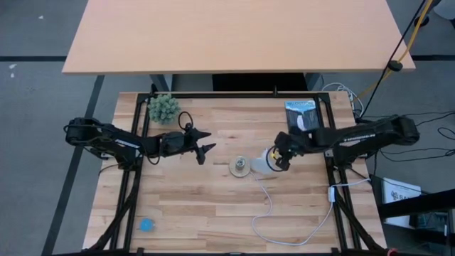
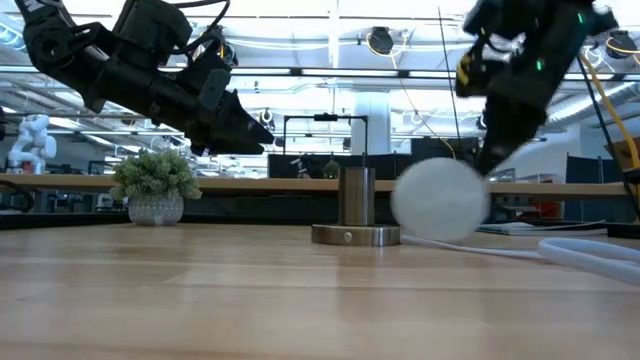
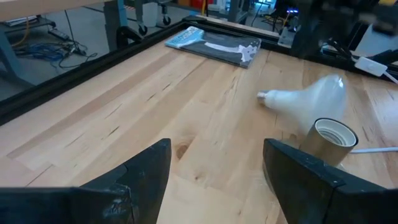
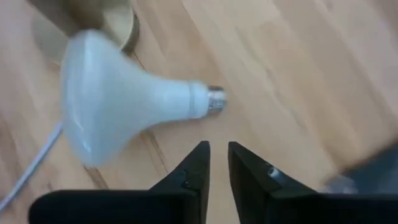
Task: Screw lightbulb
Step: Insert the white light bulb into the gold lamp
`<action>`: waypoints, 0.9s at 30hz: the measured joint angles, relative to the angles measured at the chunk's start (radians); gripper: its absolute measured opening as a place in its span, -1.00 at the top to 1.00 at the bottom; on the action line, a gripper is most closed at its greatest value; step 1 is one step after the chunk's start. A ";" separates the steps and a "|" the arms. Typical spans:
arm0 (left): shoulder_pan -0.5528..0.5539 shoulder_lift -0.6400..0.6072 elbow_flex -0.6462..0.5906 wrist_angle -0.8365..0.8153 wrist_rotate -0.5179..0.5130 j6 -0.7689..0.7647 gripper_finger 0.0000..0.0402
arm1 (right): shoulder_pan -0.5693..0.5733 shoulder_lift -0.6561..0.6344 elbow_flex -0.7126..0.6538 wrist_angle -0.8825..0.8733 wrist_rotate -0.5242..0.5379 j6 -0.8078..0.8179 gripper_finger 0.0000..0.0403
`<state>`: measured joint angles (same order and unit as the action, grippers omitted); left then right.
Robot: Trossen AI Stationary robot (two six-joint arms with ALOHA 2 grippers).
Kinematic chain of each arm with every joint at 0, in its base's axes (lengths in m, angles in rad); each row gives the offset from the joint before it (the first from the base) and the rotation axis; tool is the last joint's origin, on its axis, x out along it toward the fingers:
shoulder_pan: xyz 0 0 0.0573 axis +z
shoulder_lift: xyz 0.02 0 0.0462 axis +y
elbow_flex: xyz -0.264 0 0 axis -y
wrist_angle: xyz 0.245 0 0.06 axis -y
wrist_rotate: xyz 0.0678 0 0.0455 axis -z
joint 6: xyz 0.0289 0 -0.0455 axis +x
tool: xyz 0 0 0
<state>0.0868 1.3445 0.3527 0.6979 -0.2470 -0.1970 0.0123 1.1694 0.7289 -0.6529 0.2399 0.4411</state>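
Observation:
The white frosted lightbulb [image 1: 263,164] lies on its side on the wooden table, its globe next to the round silvery socket [image 1: 239,167] and its narrow screw base [image 4: 214,98] pointing away from the socket. It also shows in the low view [image 2: 440,198] and the left wrist view [image 3: 311,99]. My right gripper [image 4: 217,155] hovers just beyond the bulb's screw base, fingers nearly together and holding nothing. My left gripper [image 1: 205,146] is open and empty above the table, left of the socket [image 3: 329,140].
A white cord [image 1: 284,213] runs from the socket toward the near right of the table. A small potted plant [image 1: 163,107] stands at the far left, a dark packet [image 1: 301,114] lies at the far right, and a small blue object [image 1: 146,225] lies near the front left.

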 joint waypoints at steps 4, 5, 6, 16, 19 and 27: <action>0.000 0.000 0.000 0.001 0.000 0.000 -0.29 | -0.005 0.000 0.106 -0.064 -0.003 -0.103 0.83; 0.000 0.000 0.000 0.001 0.000 0.000 -0.29 | -0.005 0.000 0.121 -0.061 -0.003 -0.124 0.83; 0.000 0.000 0.000 0.001 0.000 0.000 -0.29 | -0.005 0.000 0.134 -0.054 -0.004 -0.143 0.83; 0.000 0.000 0.000 0.000 0.000 -0.003 -0.29 | -0.007 0.004 0.149 -0.072 -0.002 -0.060 0.81; 0.000 0.000 0.000 0.000 0.000 -0.003 -0.29 | -0.007 0.003 0.149 -0.096 0.000 0.105 0.81; 0.000 0.000 0.000 0.000 0.000 -0.003 -0.29 | -0.007 0.003 0.148 -0.348 -0.002 0.330 0.81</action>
<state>0.0868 1.3445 0.3527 0.6977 -0.2470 -0.2001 0.0058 1.1728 0.8771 -1.0008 0.2379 0.7712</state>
